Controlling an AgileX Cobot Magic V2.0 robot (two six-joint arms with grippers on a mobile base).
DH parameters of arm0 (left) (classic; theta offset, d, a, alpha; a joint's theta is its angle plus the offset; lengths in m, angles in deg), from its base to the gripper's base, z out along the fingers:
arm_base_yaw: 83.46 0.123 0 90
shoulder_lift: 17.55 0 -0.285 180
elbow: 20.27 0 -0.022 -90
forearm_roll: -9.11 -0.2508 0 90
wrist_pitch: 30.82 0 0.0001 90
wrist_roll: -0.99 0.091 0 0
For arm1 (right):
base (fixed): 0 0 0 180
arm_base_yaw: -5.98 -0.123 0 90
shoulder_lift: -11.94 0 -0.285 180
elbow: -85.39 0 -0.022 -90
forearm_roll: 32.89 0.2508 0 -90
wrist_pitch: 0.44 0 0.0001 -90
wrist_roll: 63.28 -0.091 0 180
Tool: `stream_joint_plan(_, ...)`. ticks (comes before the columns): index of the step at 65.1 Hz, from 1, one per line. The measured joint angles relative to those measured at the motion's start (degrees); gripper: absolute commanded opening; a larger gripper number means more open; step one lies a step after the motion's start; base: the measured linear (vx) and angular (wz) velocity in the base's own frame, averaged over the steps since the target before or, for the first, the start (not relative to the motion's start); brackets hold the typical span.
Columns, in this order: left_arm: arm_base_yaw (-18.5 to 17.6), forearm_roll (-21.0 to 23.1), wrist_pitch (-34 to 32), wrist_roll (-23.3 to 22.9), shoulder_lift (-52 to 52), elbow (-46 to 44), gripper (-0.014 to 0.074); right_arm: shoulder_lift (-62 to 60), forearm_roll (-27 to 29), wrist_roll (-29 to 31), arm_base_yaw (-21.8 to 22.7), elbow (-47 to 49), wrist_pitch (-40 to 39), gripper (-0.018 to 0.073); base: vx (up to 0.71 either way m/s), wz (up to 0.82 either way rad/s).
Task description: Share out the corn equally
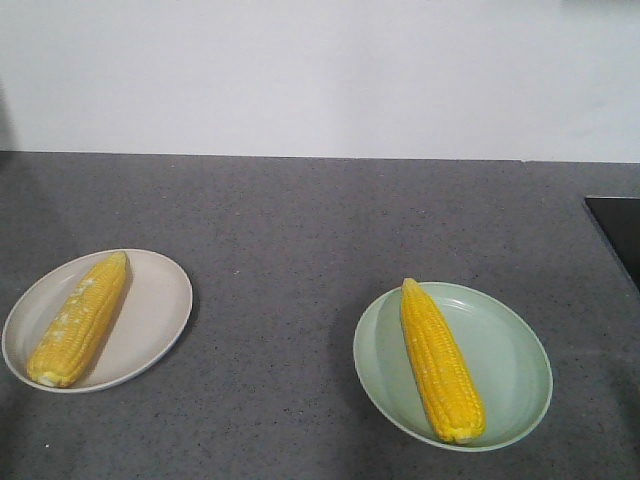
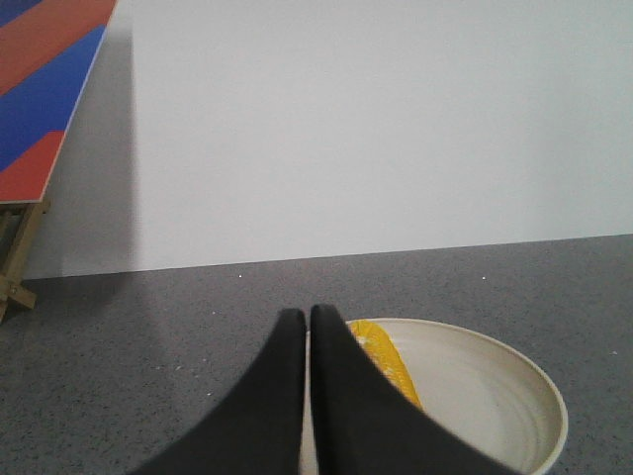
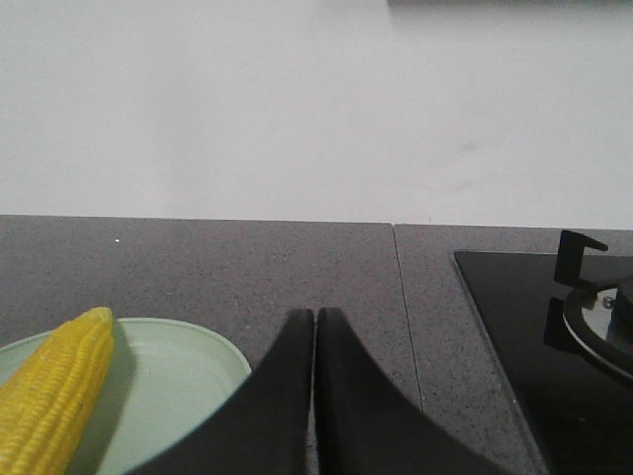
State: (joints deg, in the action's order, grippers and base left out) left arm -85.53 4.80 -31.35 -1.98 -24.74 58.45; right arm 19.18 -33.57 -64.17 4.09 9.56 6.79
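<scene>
One corn cob (image 1: 80, 318) lies on the cream plate (image 1: 160, 300) at the left of the grey counter. A second corn cob (image 1: 441, 360) lies on the pale green plate (image 1: 510, 350) at the right. Neither gripper shows in the front view. In the left wrist view my left gripper (image 2: 308, 315) is shut and empty, above the cream plate's (image 2: 514, 396) near-left rim, with the cob (image 2: 388, 364) partly hidden behind its right finger. In the right wrist view my right gripper (image 3: 315, 315) is shut and empty, just right of the green plate (image 3: 178, 381) and its cob (image 3: 54, 391).
A black stove top (image 1: 618, 230) with a pan support (image 3: 584, 297) sits at the counter's right edge. A white wall runs along the back. A red and blue board (image 2: 45, 79) leans on a wooden stand at far left.
</scene>
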Motion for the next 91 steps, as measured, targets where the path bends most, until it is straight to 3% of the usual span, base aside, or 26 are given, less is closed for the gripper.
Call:
stream_joint_plan(21,0.00,0.00,0.00,0.00,0.00,0.00,-0.0007,-0.18,0.00,-0.05,0.12,-3.02,-8.23,-0.0011,0.00,0.00)
stream_joint_plan(91,0.00,0.00,0.00,0.00,0.00,0.00,-0.0007,-0.18,0.00,-0.12,0.12,-3.02,-8.61,-0.0011,0.00,0.00)
